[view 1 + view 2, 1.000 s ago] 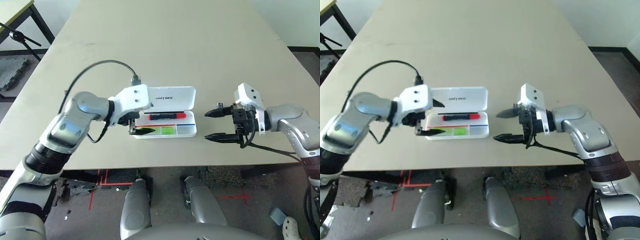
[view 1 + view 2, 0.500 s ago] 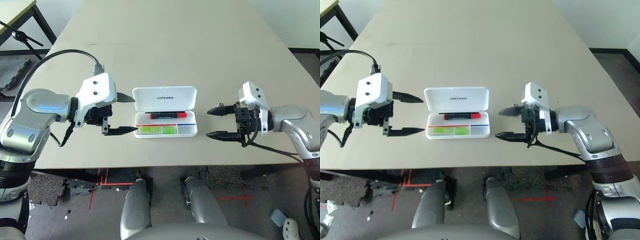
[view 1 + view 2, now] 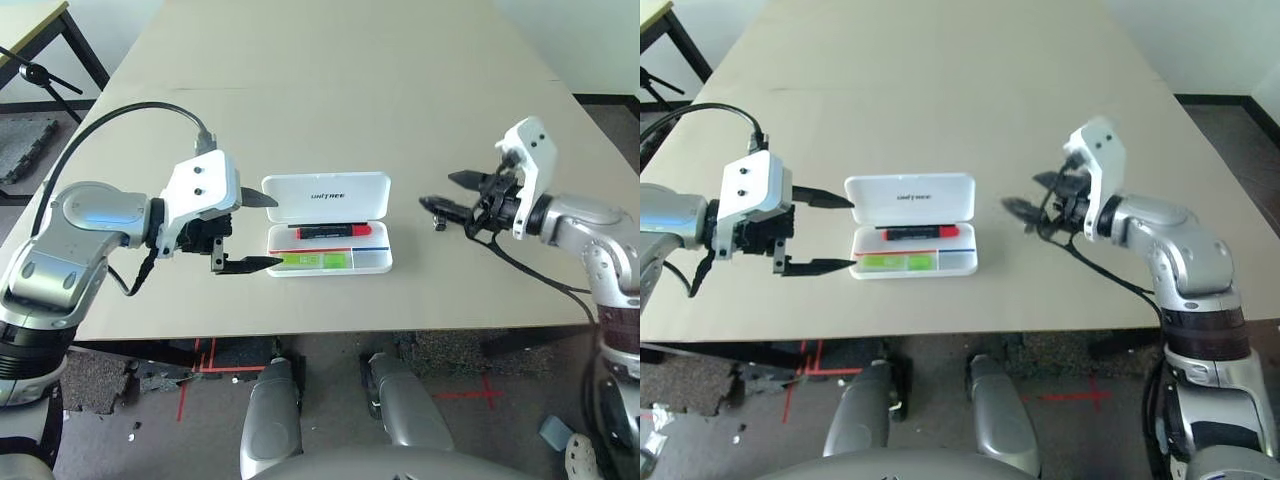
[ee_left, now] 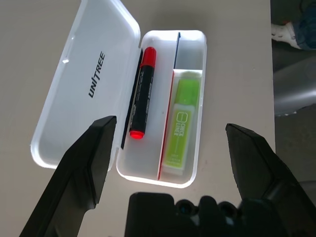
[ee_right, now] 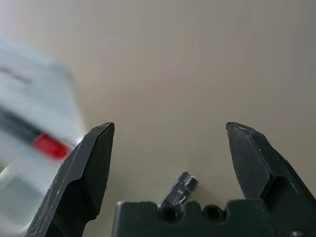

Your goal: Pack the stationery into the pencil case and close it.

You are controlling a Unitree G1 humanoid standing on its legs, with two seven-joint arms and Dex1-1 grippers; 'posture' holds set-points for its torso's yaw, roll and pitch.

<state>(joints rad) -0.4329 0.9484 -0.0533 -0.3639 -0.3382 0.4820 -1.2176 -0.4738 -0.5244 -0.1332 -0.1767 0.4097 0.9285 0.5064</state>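
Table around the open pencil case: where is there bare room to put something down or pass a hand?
Bare table runs wide beyond the pencil case lid. It is crowded at the sides: the left gripper, open, flanks the case's left end; the right gripper, open, hangs over the small black clip. Inside, only the small right-hand compartment beside the green tube and marker is free.

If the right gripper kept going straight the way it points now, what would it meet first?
Probably the bare table top past the small black-and-silver clip, lying low between the open jaws of the right gripper; beyond it the open pencil case. Depth is uncertain.
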